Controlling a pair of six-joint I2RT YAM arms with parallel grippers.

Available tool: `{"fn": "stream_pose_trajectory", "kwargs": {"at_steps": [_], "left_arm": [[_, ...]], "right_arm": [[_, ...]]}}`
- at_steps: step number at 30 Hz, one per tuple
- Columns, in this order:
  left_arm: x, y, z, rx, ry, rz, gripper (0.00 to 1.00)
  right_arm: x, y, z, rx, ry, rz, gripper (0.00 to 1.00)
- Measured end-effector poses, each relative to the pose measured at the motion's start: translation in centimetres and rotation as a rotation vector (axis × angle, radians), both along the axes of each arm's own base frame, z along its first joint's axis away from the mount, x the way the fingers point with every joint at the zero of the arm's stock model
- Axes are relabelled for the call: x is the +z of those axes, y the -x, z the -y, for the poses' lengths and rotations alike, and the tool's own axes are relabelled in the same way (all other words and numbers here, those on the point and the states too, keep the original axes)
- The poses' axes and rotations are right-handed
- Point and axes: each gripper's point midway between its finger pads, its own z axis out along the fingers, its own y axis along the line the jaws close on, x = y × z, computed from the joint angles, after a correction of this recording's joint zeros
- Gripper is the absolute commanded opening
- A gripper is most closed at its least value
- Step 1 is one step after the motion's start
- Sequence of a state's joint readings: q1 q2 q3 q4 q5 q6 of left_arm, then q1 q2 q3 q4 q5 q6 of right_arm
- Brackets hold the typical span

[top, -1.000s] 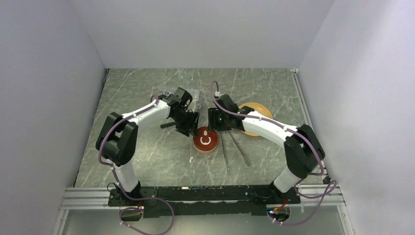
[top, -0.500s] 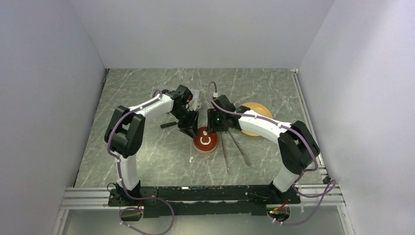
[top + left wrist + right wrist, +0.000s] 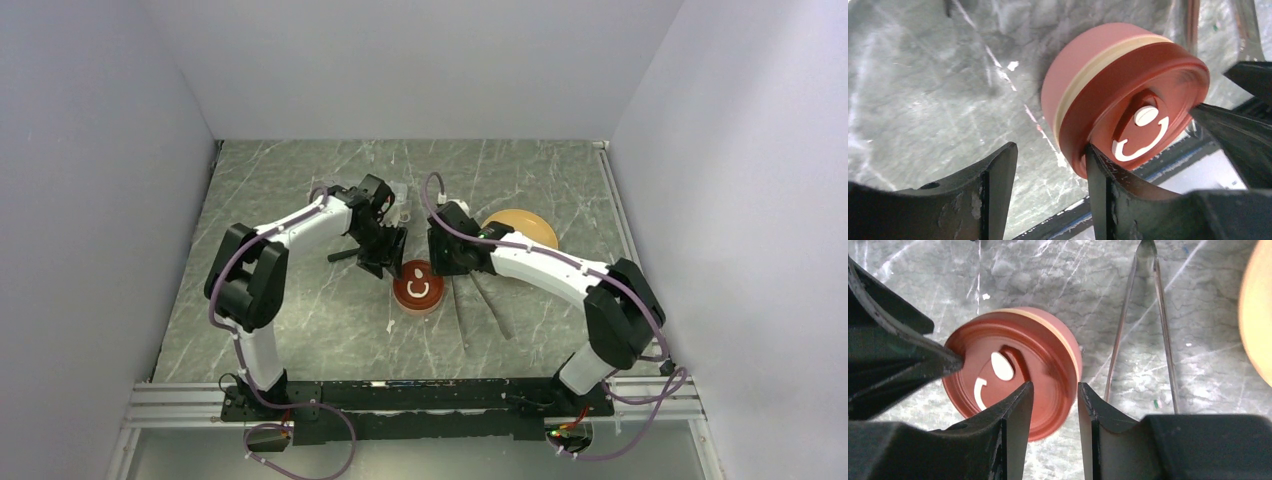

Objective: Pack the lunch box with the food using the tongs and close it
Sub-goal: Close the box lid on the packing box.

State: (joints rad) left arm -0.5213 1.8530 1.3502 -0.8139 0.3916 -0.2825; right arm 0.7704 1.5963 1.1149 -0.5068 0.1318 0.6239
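Note:
The lunch box [image 3: 418,288] stands mid-table with its dark red lid [image 3: 1143,115] on top, the white mark facing up. My left gripper [image 3: 1050,150] is open at the box's left side. Its right fingertip [image 3: 1096,162] touches the lid's rim and its left finger hangs over bare table. My right gripper [image 3: 1055,387] is open with a narrow gap, hovering over the right edge of the lid [image 3: 1008,365], with nothing between its fingers. The grey tongs [image 3: 1143,315] lie on the table to the right of the box. The food is out of view.
A yellow plate [image 3: 520,228] sits behind the right arm, also seen at the right edge of the right wrist view. A small black-handled hammer [image 3: 342,255] lies under the left arm, and a clear case [image 3: 398,192] is behind it.
The right gripper has barely moved sideways and stays over the lid's right edge. The left arm has changed its pose slightly but its gripper stays at the lid's left rim. The lunch box has not moved.

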Motion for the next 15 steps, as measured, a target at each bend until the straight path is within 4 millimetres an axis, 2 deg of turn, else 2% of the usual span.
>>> {"fn": "stream_pose_trajectory", "kwargs": {"at_steps": [8,12,15], "left_arm": [[1.0,-1.6,-1.4,0.055,-0.066,0.115,0.61],[0.4,-1.5,-1.2,0.082,-0.051,0.112,0.58],[0.2,-1.3,-0.7,0.101,-0.021,0.096,0.55]], "right_arm": [[2.8,0.4,0.5,0.009,-0.04,0.034,0.47],[2.8,0.1,-0.2,0.038,-0.069,0.038,0.47],[1.7,-0.6,-0.8,0.058,-0.07,0.033,0.45]]}}
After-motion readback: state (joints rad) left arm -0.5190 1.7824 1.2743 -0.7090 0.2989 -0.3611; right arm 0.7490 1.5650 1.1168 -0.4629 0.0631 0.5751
